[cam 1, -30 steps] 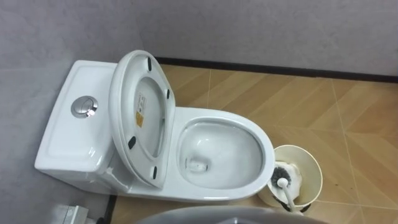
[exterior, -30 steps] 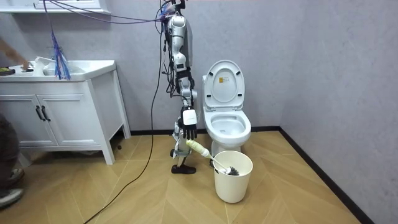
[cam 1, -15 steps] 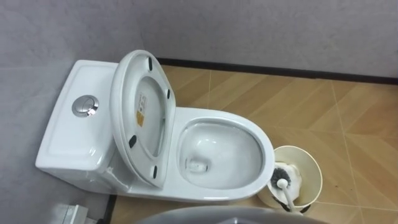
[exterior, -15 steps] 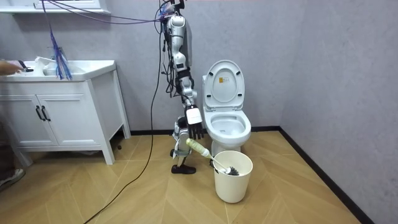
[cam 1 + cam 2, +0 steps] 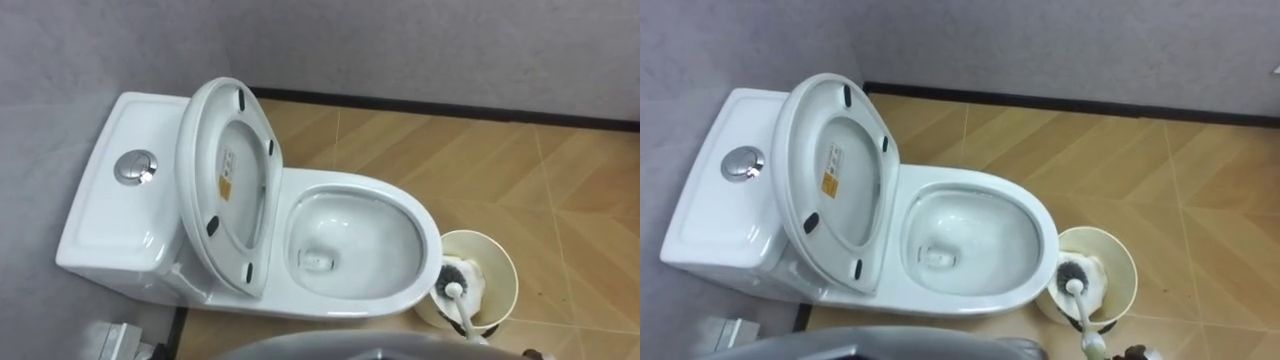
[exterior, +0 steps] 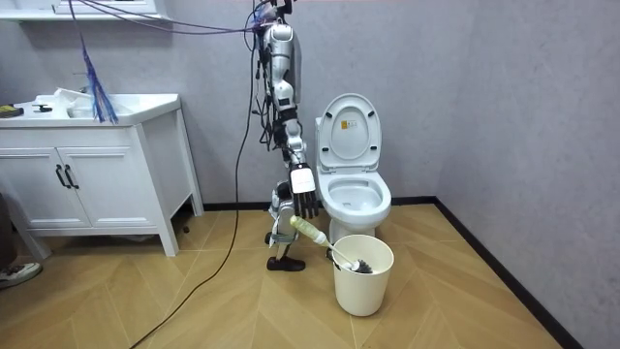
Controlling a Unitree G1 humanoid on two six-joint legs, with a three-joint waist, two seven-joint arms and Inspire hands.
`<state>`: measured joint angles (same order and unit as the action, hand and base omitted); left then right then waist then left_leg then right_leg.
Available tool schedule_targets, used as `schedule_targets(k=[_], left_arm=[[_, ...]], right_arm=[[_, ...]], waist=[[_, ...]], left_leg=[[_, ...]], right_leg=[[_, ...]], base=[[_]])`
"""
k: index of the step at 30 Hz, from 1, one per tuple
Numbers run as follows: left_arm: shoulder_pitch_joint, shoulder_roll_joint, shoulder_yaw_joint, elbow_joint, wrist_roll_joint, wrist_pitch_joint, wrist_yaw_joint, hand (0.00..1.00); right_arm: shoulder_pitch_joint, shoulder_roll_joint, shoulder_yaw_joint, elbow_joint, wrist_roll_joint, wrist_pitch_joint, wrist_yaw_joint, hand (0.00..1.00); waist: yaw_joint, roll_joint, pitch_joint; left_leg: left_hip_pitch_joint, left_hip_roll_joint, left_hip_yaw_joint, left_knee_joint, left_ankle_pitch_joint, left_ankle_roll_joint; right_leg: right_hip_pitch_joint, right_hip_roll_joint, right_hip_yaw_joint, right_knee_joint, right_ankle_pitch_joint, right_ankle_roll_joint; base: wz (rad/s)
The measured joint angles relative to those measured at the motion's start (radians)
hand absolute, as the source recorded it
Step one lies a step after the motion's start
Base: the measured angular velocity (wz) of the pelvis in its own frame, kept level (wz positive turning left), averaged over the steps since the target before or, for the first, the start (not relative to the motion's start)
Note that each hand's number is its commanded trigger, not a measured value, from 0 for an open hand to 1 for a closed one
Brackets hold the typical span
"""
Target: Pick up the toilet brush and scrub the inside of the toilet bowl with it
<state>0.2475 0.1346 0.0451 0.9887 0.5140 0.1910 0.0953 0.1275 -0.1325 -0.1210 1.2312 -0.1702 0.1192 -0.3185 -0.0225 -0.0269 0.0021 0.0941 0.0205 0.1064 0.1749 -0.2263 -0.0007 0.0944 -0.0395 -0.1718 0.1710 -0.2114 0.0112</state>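
Lighting is bright, even and diffuse, from overhead. A soft sheen shows on the toilet (image 5: 420, 225) rim and the raised seat (image 5: 225, 190), just beyond the right hand (image 6: 305, 202). A faint, soft-edged shadow lies on the floor (image 6: 436, 291) round the bucket (image 6: 363, 281) below the hand. The bowl interior is evenly lit.

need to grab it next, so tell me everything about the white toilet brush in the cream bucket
The white-handled toilet brush, with dark bristles and a pale yellow-green grip, stands head-down in the round cream plastic bucket beside the white toilet, its handle leaning on the rim. The right hand hangs open just above the grip.
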Motion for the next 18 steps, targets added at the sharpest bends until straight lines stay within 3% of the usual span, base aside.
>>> schedule_targets(k=[6,10,14,18], left_arm=[[-0.071,0.004,-0.002,0.006,-0.011,-0.023,0.011,0.0],[-0.122,0.005,-0.009,0.015,-0.018,-0.038,0.032,0.0],[-0.188,0.005,-0.038,0.026,-0.076,-0.079,0.052,0.0],[-0.261,0.001,-0.074,0.025,-0.093,-0.114,0.06,0.0]], right_arm=[[-0.08,-0.033,-0.001,0.055,0.026,-0.019,-0.019,0.0],[-0.13,-0.041,0.0,0.058,0.052,-0.038,-0.05,0.0],[-0.228,-0.045,0.001,0.083,0.113,-0.048,-0.069,0.0],[-0.302,-0.067,0.014,0.109,0.154,-0.076,-0.073,0.0]], waist=[[-0.002,0.021,0.008],[0.0,0.029,0.0069],[0.0,0.037,0.0179],[0.0,0.044,0.0221]], left_leg=[[-0.109,0.0,-0.027,0.052,0.0,0.001],[-0.195,0.001,-0.028,0.093,0.0,0.001],[-0.313,-0.001,-0.036,0.16,0.0,0.001],[-0.409,-0.006,-0.039,0.224,0.001,0.008]], right_leg=[[-0.088,-0.007,-0.026,0.037,0.006,-0.003],[-0.172,-0.011,-0.025,0.081,0.006,-0.004],[-0.29,-0.022,-0.026,0.151,0.007,-0.006],[-0.389,-0.038,-0.027,0.225,0.004,-0.008]], base=[[0.12],[0.0],[0.04],[0.03]])
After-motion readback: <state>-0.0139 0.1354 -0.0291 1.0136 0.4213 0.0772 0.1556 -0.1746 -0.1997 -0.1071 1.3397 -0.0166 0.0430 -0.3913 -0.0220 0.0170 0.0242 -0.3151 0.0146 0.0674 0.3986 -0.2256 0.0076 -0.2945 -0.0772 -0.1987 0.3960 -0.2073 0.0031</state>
